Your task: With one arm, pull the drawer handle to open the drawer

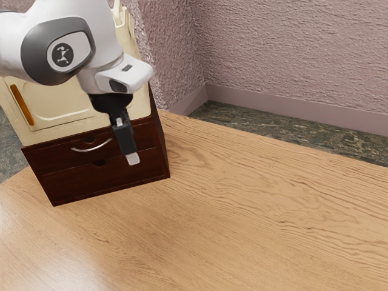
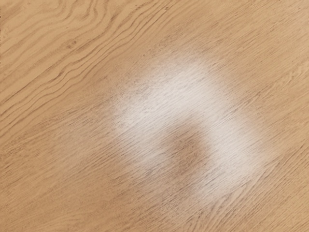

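At the exterior view's left, well apart from the gripper (image 1: 133,158), a bit of dark, green-grey mottled floor (image 1: 11,144) shows. Next comes a cabinet (image 1: 66,124) with a cream upper part, an upright amber strip (image 1: 22,104) on its face and two dark red-brown drawers below, one above the other. The curved silver handle (image 1: 91,148) is on the upper drawer (image 1: 57,159), just to the exterior view's left of the jaws; a little of the drawer's face shows between them. The lower drawer (image 1: 100,182) is partly behind the jaws, which point downward in front of the cabinet. How far apart the jaws stand, and whether they have hold of anything, cannot be told. Above them, the white and grey arm (image 1: 91,45) covers part of the cream section.

Behind the jaws and toward the exterior view's right, rough, dusty-pink walls (image 1: 291,48) meet in a corner, with a smooth mauve skirting board (image 1: 291,108) along the bottom. More mottled floor lies between the board and the table (image 1: 273,224). The tabletop is light, honey-coloured wood with wavy brown grain, spreading below the jaws and away to the exterior view's right. In the wrist view, under the hand, a pale sheen (image 2: 183,87) curves around a browner patch (image 2: 186,150) of the wood.
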Robot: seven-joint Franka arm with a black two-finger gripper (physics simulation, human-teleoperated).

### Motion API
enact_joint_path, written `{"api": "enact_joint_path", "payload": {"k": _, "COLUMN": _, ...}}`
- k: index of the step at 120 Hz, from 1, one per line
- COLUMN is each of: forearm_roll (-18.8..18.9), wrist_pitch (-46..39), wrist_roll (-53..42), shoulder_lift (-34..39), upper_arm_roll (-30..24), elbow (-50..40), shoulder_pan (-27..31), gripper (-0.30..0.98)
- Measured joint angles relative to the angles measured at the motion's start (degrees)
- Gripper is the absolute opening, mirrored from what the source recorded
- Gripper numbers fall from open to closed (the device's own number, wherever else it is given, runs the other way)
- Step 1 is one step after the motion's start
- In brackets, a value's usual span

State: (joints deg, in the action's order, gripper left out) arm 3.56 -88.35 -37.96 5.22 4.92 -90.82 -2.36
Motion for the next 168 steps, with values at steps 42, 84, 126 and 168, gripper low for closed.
{"api": "enact_joint_path", "payload": {"k": 42, "forearm_roll": 1.9, "wrist_pitch": -2.9, "wrist_roll": -8.5, "shoulder_lift": 2.8, "upper_arm_roll": 0.4, "elbow": -3.4, "shoulder_pan": 1.0, "gripper": 0.69}}
{"api": "enact_joint_path", "payload": {"k": 84, "forearm_roll": 7.0, "wrist_pitch": -13.2, "wrist_roll": -12.2, "shoulder_lift": 6.0, "upper_arm_roll": 2.3, "elbow": -13.4, "shoulder_pan": 2.8, "gripper": 0.69}}
{"api": "enact_joint_path", "payload": {"k": 126, "forearm_roll": 8.0, "wrist_pitch": -19.1, "wrist_roll": -11.1, "shoulder_lift": 4.1, "upper_arm_roll": 6.7, "elbow": -15.6, "shoulder_pan": 3.3, "gripper": 0.46}}
{"api": "enact_joint_path", "payload": {"k": 168, "forearm_roll": 9.1, "wrist_pitch": -24.0, "wrist_roll": -13.4, "shoulder_lift": 1.5, "upper_arm_roll": 6.8, "elbow": -15.3, "shoulder_pan": 7.0, "gripper": 0.29}}
